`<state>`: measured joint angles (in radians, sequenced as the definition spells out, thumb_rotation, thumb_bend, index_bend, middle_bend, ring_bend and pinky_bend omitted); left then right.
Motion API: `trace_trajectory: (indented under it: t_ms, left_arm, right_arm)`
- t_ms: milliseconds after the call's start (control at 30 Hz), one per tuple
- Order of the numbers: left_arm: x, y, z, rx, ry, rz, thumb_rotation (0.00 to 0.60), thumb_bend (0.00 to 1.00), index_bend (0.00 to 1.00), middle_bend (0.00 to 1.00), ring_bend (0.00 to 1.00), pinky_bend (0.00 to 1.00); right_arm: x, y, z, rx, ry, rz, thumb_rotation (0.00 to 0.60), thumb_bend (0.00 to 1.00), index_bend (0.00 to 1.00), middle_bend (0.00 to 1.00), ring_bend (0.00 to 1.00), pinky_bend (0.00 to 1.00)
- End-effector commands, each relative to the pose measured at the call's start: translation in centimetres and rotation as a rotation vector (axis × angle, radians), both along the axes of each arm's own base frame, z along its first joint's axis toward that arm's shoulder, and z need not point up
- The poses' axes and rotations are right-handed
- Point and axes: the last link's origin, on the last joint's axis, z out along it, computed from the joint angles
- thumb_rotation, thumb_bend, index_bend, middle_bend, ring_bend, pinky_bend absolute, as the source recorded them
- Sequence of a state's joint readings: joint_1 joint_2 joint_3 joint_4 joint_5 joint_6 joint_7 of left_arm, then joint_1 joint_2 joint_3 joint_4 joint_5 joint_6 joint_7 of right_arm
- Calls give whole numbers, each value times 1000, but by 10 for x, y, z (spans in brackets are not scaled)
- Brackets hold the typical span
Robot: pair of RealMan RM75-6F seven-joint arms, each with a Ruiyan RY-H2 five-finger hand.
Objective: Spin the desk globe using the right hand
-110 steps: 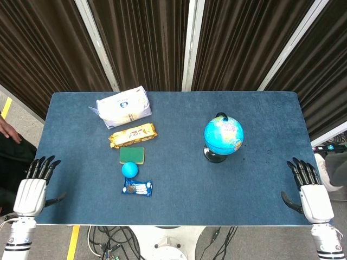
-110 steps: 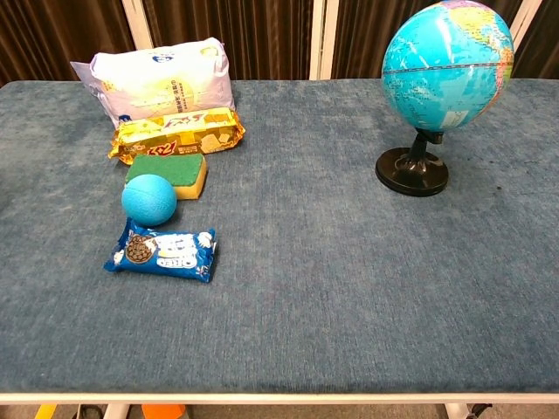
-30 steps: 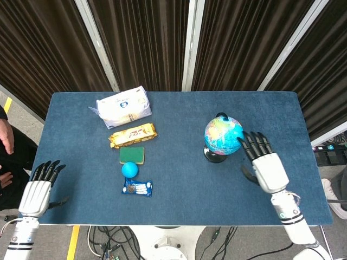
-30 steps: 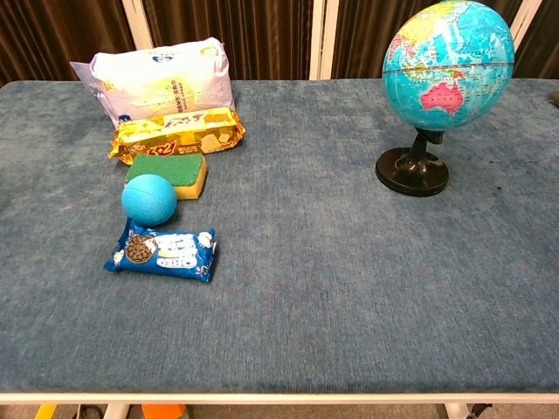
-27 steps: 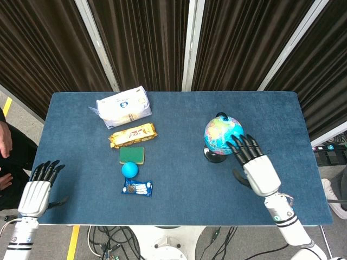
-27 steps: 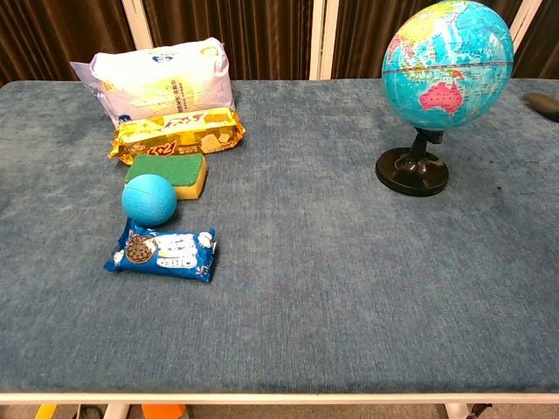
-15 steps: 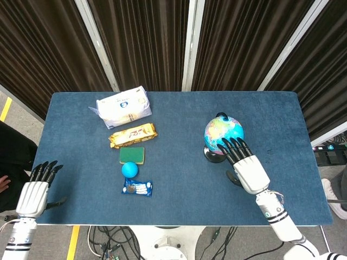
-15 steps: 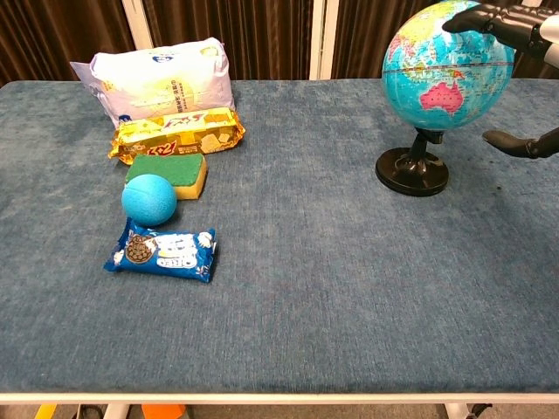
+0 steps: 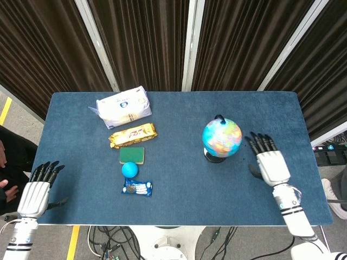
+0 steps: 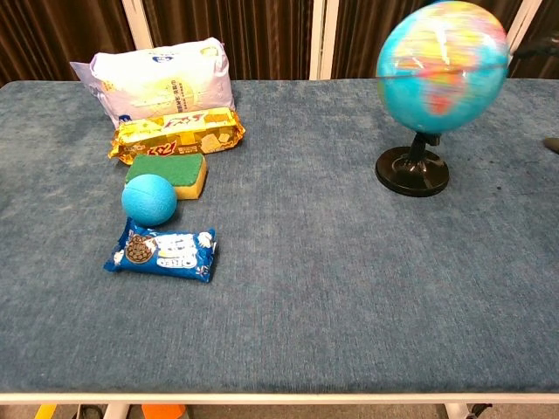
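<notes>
The blue plastic desk globe on its black round base (image 9: 222, 138) stood on the right half of the blue cloth worktop (image 9: 179, 179), and in the chest view its map (image 10: 442, 66) was smeared to a blur, so I judged it was spinning freely. The white-and-black right robot hand (image 9: 267, 161) hovered just beside it, apart from the sphere, fingers spread and nothing in its grasp. From that hand the globe lay at about ten o'clock in the head view. The globe's axis ran near upright with a slight tilt, so any further push would need a sideways swipe across its near right flank. The left robot hand (image 9: 36, 189) sat well apart at the worktop's near left corner, fingers apart and empty, so the right was plainly the nearer one.
</notes>
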<state>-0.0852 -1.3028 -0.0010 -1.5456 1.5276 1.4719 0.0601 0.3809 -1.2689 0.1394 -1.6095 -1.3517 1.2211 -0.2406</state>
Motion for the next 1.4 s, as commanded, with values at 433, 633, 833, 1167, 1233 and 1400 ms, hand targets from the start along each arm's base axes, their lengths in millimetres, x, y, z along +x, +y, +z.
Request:
trace_trajectory:
  t_ms: [433, 633, 833, 1167, 1233, 1400]
  left_arm:
    - [3, 2, -1, -1, 4, -7, 600, 57, 156, 78, 0, 81]
    - [2, 1, 0, 2, 0, -4, 600, 57, 156, 78, 0, 81]
    - [2, 0, 1, 6, -7, -9, 600, 57, 156, 78, 0, 81]
    - [0, 0, 2, 8, -12, -8, 600, 57, 156, 78, 0, 81]
    - [0, 0, 1, 6, -14, -8, 600, 57, 156, 78, 0, 81]
    - [0, -1, 1, 4, -19, -6, 600, 57, 156, 78, 0, 81]
  right_arm:
    - [4, 15, 10, -56, -66, 114, 600, 265, 0, 0, 0, 0]
    - [40, 20, 0, -42, -82, 286, 600, 266, 0, 0, 0, 0]
    - [63, 22, -12, -30, -78, 371, 600, 268, 0, 0, 0, 0]
    - [63, 14, -27, 30, -42, 329, 600, 269, 0, 0, 0, 0]
    - [61, 14, -27, 40, -33, 314, 600, 268, 0, 0, 0, 0]
    - [52, 12, -23, 48, -15, 267, 600, 269, 0, 0, 0, 0]
